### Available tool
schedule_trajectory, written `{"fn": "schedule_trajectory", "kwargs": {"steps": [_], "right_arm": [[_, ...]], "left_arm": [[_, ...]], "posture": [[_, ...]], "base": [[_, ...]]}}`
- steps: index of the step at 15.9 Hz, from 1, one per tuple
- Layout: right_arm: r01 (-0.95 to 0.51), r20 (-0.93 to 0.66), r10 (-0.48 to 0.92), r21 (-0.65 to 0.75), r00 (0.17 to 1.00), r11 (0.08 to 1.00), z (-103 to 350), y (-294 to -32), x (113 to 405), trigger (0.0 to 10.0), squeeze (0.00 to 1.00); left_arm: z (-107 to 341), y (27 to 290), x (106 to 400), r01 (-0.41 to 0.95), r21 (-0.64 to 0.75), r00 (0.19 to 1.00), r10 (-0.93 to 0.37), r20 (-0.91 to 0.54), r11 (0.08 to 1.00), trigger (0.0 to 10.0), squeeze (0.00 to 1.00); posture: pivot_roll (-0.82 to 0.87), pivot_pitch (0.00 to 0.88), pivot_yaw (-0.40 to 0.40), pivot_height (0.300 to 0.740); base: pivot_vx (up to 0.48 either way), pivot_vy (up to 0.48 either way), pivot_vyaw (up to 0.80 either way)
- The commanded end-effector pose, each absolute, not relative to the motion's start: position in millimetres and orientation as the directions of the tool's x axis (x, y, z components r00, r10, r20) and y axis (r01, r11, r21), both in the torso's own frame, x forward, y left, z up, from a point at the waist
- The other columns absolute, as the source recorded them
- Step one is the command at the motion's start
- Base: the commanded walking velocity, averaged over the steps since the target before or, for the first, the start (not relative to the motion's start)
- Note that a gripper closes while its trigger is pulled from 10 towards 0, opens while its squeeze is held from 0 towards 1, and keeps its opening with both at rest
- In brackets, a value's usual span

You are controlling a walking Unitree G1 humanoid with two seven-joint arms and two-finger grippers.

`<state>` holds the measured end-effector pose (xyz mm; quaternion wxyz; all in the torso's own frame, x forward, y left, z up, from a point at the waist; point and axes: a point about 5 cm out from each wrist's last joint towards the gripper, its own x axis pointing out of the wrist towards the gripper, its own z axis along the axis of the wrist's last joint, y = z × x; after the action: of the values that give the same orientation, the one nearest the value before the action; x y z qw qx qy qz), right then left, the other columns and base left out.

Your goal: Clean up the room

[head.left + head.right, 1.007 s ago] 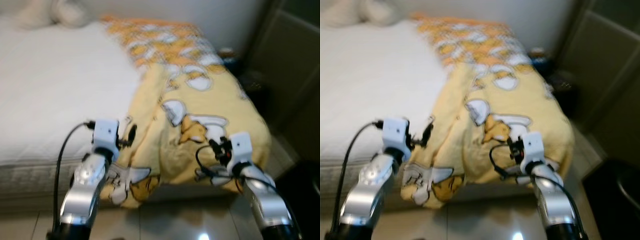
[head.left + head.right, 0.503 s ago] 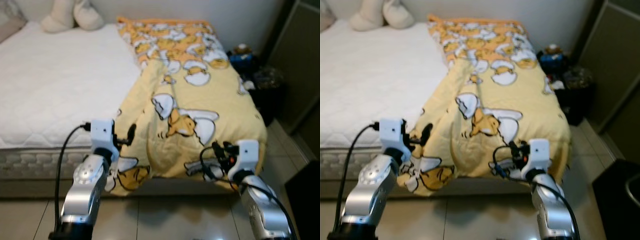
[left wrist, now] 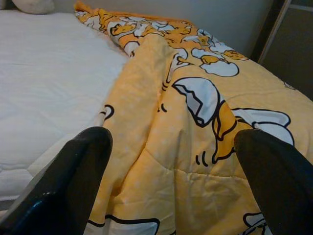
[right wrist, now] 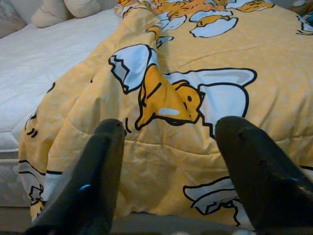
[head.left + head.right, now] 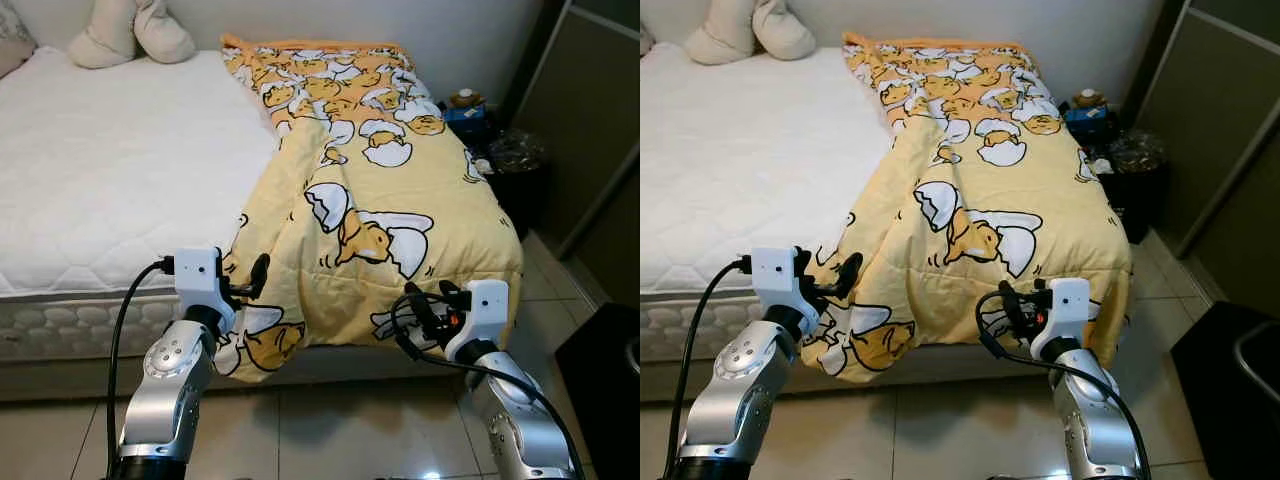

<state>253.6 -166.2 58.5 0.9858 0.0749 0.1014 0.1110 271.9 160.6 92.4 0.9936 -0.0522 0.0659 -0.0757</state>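
Two silver metal arms are showing, each ending in a white boxy wrist block with black cables looping off it and long, rounded black fingers.

1. A home bedroom: a bed [image 5: 100,180] with a bare white quilted mattress.
2. A yellow cartoon-print comforter [image 5: 380,190] lies along the bed's right side.
3. Pillows [image 5: 130,35] sit at the head.
4. Tiled floor [image 5: 330,420], cluttered bedside corner [image 5: 480,115].
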Motion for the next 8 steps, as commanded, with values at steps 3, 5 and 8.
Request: {"fn": "schedule_trajectory", "kwargs": {"steps": [3,5,8], "right_arm": [[-0.208,-0.158,0.234,0.166,0.959,0.964,65.5,-166.5,257.1,10.0,1.00],[-0.208,-0.158,0.234,0.166,0.959,0.964,65.5,-166.5,257.1,10.0,1.00],[-0.208,-0.158,0.234,0.166,0.959,0.964,65.5,-166.5,257.1,10.0,1.00]], "left_arm": [[96.9,160.4,272.9,0.142,-0.110,0.982,-0.154,-0.109,0.984,10.0,1.00],[96.9,160.4,272.9,0.142,-0.110,0.982,-0.154,-0.109,0.984,10.0,1.00],[96.9,160.4,272.9,0.142,-0.110,0.982,-0.154,-0.109,0.984,10.0,1.00]], "posture": [[-0.05,0.000,0.036,0.740],[-0.05,0.000,0.036,0.740],[-0.05,0.000,0.036,0.740]], "base": [[0.000,0.000,0.00],[0.000,0.000,0.00],[0.000,0.000,0.00]]}}
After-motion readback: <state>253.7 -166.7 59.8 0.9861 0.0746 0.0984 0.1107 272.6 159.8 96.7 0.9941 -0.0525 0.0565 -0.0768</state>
